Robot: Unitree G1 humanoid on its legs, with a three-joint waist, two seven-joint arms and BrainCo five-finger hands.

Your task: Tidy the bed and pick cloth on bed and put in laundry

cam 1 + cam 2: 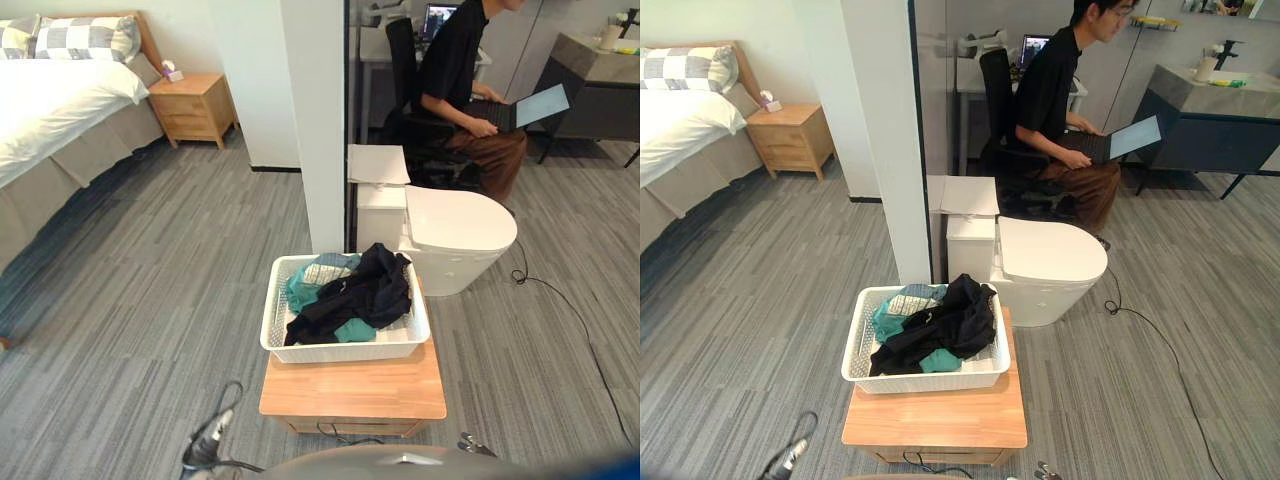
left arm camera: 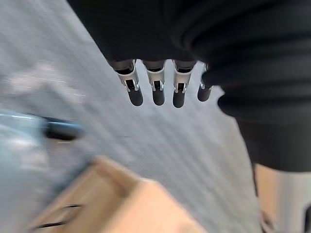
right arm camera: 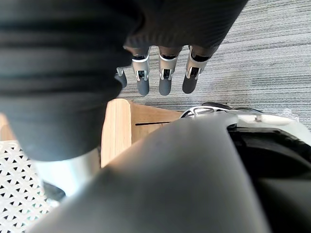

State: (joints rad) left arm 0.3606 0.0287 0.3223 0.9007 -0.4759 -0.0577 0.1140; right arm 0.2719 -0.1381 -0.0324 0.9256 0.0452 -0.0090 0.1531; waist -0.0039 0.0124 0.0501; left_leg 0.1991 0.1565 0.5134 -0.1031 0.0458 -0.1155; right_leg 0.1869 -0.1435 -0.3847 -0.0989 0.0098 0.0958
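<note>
At far left stands the bed (image 1: 50, 120) with a white duvet and a checked pillow (image 1: 85, 38); just beside it is a wooden nightstand (image 1: 195, 108). In the middle, a white laundry basket (image 1: 340, 350) sits on a low wooden table (image 1: 350, 392); the clothes, a black garment (image 1: 365, 295) over teal cloth (image 1: 300, 292), lie heaped inside it. A white toilet (image 1: 455, 232) stands behind; farther right a person (image 1: 455, 70) sits with a laptop (image 1: 540, 105). The left hand (image 2: 156, 85) hangs with fingers straight, empty; so does the right hand (image 3: 165, 80).
</note>
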